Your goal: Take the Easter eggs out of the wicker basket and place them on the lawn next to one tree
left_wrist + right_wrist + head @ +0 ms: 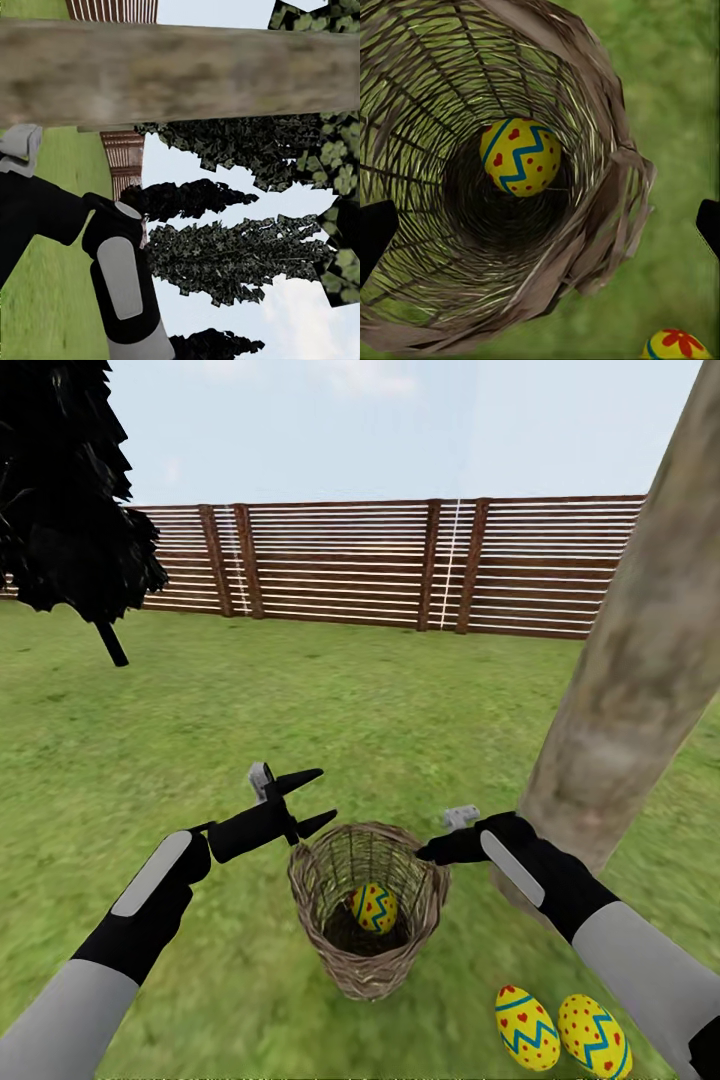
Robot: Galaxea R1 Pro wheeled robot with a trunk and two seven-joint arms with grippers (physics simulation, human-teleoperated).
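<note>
One egg (374,908) sits at the bottom of the wicker basket (330,950). It is yellow with a blue zigzag and red dots. In the right wrist view the same egg (520,157) lies deep down inside the woven walls of the basket (607,187).

Two more eggs lie on the lawn (300,710), side by side and almost touching. One egg (526,1028) is nearer the basket and the other egg (594,1036) is just beside it. Both are close to the foot of the tree (640,660), which is a thick grey-brown trunk rising up at the right.

The basket stands upright on the grass, between the two arms.

The right claw (436,851) hangs over the basket rim on the tree side. Its fingers (375,232) are spread wide and hold nothing.

The left claw (312,800) hovers just above the other side of the rim. Its two black fingers are open and it holds nothing.

Far behind runs a brown wooden fence (380,565). A dark leafy tree (70,490) stands at the far left.
</note>
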